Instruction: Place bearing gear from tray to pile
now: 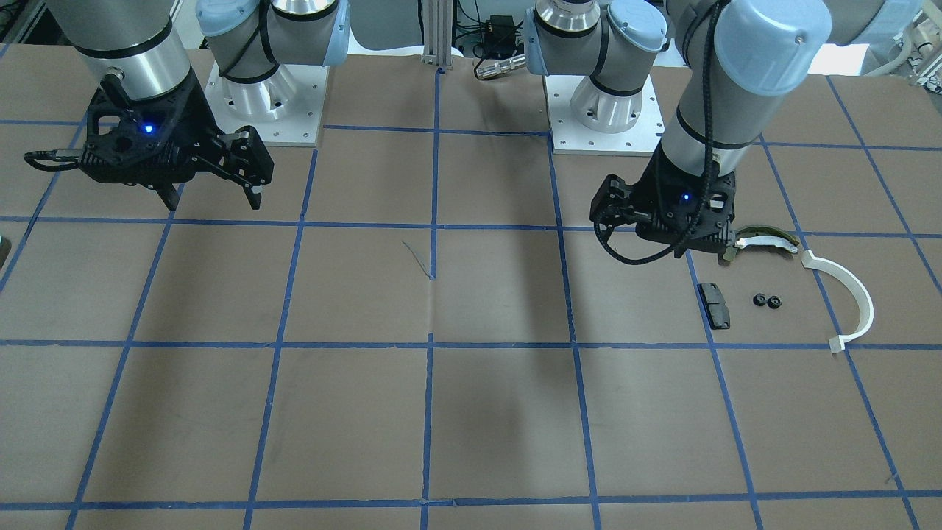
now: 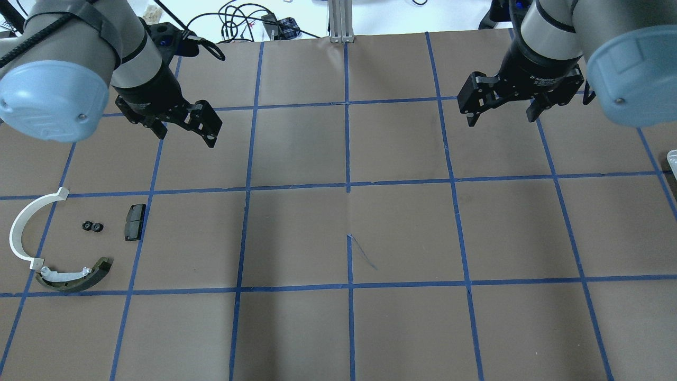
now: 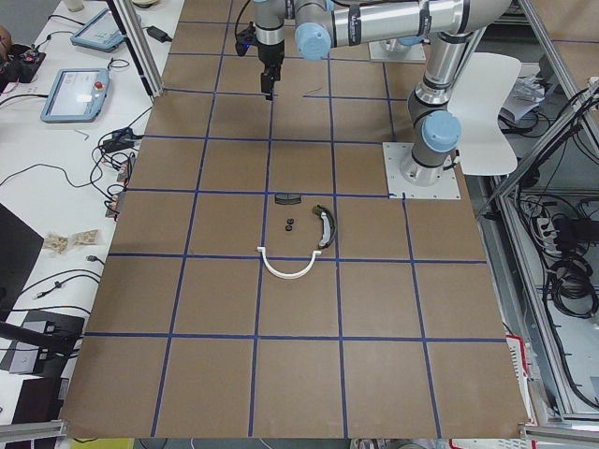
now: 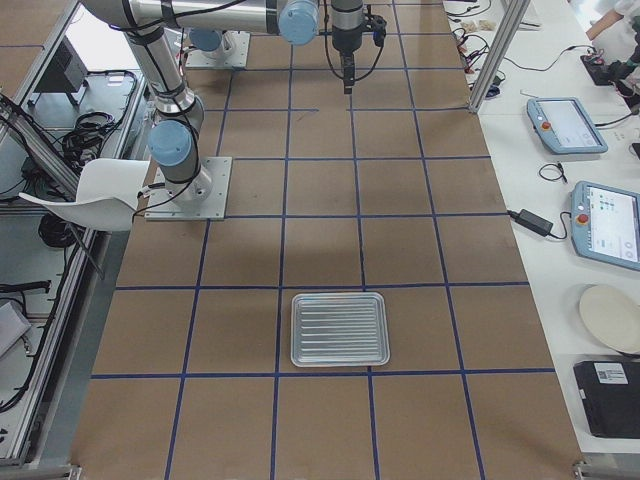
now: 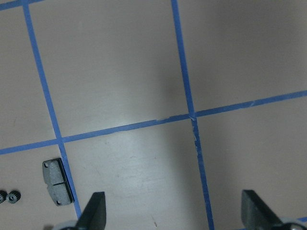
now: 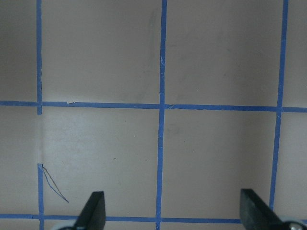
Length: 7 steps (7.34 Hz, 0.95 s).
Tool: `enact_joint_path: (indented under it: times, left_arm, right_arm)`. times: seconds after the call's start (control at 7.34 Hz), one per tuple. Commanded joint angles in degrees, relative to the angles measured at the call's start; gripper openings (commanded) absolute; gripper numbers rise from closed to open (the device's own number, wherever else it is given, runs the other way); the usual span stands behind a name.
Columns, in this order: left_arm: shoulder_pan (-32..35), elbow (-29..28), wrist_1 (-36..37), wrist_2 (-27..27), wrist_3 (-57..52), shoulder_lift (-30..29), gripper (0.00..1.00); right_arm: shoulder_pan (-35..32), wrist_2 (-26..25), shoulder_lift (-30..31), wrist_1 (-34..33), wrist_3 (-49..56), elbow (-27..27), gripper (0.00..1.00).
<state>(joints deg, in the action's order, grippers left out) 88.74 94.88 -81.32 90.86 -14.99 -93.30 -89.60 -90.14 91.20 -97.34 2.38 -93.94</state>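
Brown-paper counter point(image 2: 402, 238) with a blue tape grid, benches with tablets and cables along the sides. Left gripper point(image 2: 186, 135) and right gripper point(image 2: 500, 119) both hover above the counter, jaws spread wide, nothing between them. Tray point(image 4: 340, 330) sits at the robot's right end and looks bare in the right side view. Two bearing gears point(image 2: 92, 226) lie side by side in the pile at the left end, between the white arc point(image 2: 12, 233) and the black pad point(image 2: 135, 222), with the olive curved piece point(image 2: 87, 280) just nearer the robot. My read: transfer looks done, or nothing is left on the tray to move. On handling, the gears look tiny, light and rigid, with a toothed rim that should give decent bite. They'd skid or roll if nudged, so I'd come straight down and pinch across the outer diameter with the fingertips only, one gear at a time, since the pair sit nearly touching.
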Motion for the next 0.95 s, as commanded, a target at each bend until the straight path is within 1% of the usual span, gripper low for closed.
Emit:
enact_joint_path:
  times: [0.0,0.14,0.27,0.41,0.68,0.82]
  left_arm:
    - [1.0,-0.13,-3.21,-0.95,0.05,3.63,1.0]
    - [1.0,0.65,-3.84,-3.47,0.05,5.39,1.0]
    - [0.82,1.01,-4.2,-4.1,0.14,6.02,1.0]
    - [0.91,1.01,-5.68,-3.85,0.92,6.2,1.0]
    - [0.82,1.01,-7.71,0.09,1.81,7.07,1.0]
    - [0.12,1.01,-8.15,0.11,1.81,7.16,1.0]
  right_arm:
    - [-0.4,-0.31,1.07,-0.3,-2.09,0.52,1.0]
    - [-0.58,-0.3,0.99,-0.48,-6.9,0.6,1.0]
    - [-0.58,-0.91,0.91,-0.74,-7.82,0.6,1.0]
    - [-0.75,-0.22,0.82,-0.83,-8.17,0.69,1.0]
    - [-0.84,-0.13,0.73,-0.83,-9.06,0.87,1.0]
    - [-0.84,-0.04,0.73,-0.92,-9.06,0.87,1.0]
